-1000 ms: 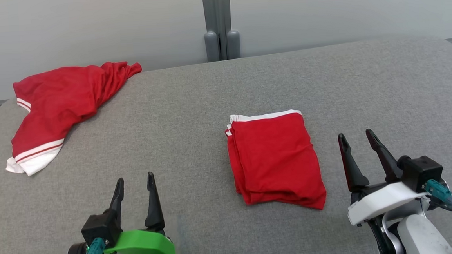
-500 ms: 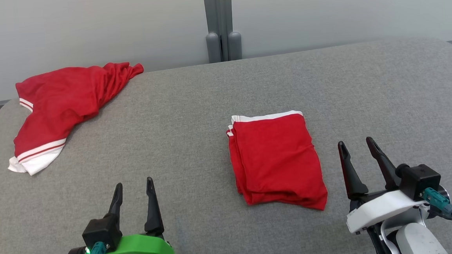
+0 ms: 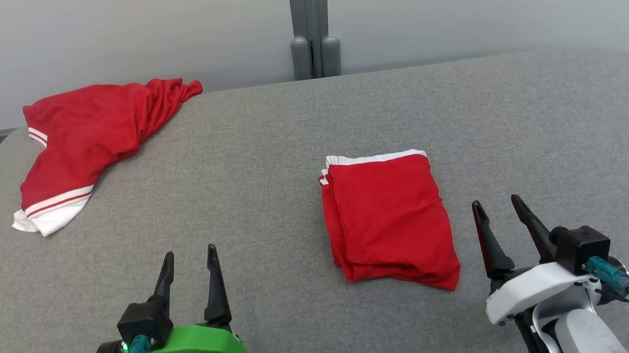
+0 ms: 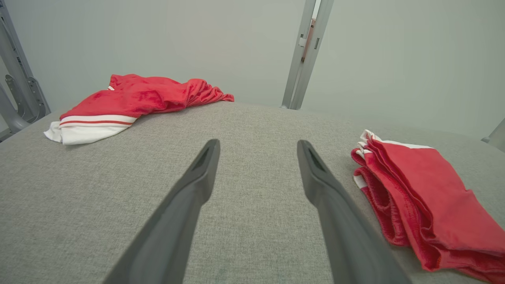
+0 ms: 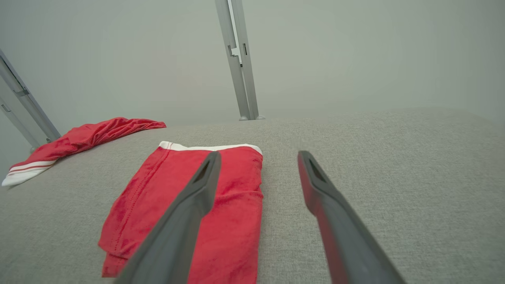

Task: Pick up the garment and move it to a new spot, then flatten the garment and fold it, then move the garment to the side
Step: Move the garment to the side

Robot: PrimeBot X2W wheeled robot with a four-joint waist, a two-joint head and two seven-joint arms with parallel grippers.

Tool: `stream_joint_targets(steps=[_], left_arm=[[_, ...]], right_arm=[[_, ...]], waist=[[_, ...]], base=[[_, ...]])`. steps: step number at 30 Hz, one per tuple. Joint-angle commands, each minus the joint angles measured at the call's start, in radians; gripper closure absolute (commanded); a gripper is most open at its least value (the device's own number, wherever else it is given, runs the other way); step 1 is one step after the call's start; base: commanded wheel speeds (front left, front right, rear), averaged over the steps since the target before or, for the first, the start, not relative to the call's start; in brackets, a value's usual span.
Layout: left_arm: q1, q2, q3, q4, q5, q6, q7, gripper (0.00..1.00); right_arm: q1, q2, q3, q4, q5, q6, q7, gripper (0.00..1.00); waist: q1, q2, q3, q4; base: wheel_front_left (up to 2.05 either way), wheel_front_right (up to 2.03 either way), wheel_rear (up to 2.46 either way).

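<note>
Since 1.0 s ago: right gripper (image 3: 496, 201) sits lower in the head view, drawn back a little toward the robot. Whole head picture has also drifted slightly, so the camera moved; no change of the cloth on the surface is noted. Left gripper (image 3: 189, 251) is almost where it was.

Folded red garment (image 3: 391, 218): lies flat on the grey upholstered surface (image 3: 270, 163), centre-right in the head view, as a compact rectangle. White trim runs along the far edge, and stacked layer edges show on its left side. Nothing touches it.

Right gripper: fingers apart, holding nothing, just to the right of the garment's near corner and clear of it. In the right wrist view (image 5: 259, 154) the garment (image 5: 158, 205) lies under and left of the left-hand finger; bare fabric surface lies under the other.

Left gripper: fingers apart, empty, above bare surface, well to the left of the folded garment. In the left wrist view (image 4: 258, 144) the garment (image 4: 418, 185) is at the right edge, layers visible.

Second red garment (image 3: 83, 141): crumpled, white-and-red striped hem, at the far left corner of the surface, well apart from both grippers.

Metal post (image 3: 313, 29) stands behind the far edge, against a pale wall (image 3: 120, 35).
</note>
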Motion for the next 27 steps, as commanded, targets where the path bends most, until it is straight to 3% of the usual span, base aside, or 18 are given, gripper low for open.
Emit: stream_joint_targets(steps=[1, 8, 18, 27], left_arm=[[-0.004, 0.003, -0.002, -0.006, -0.001, -0.001, 0.0, 0.0], [-0.034, 0.003, -0.02, -0.013, -0.009, 0.002, 0.0, 0.0], [-0.074, 0.003, -0.047, -0.014, -0.021, 0.007, 0.0, 0.0], [-0.085, 0.003, -0.047, -0.018, -0.02, 0.009, 0.0, 0.0]], right_arm=[[-0.017, -0.012, -0.013, 0.008, -0.003, 0.0, 0.018, 0.0], [-0.12, -0.082, -0.012, 0.039, 0.072, 0.0, 0.154, 0.0], [-0.275, -0.199, 0.08, 0.2, 0.257, 0.0, 0.419, 0.0], [-0.359, -0.233, 0.148, 0.354, 0.31, 0.0, 0.498, 0.0]], waist=[[0.0, 0.0, 0.013, 0.007], [0.0, 0.0, 0.066, 0.035], [0.0, 0.0, 0.149, 0.131], [0.0, 0.0, 0.181, 0.192]], base=[[0.0, 0.0, 0.0], [0.0, 0.0, 0.0], [0.0, 0.0, 0.0], [0.0, 0.0, 0.0]])
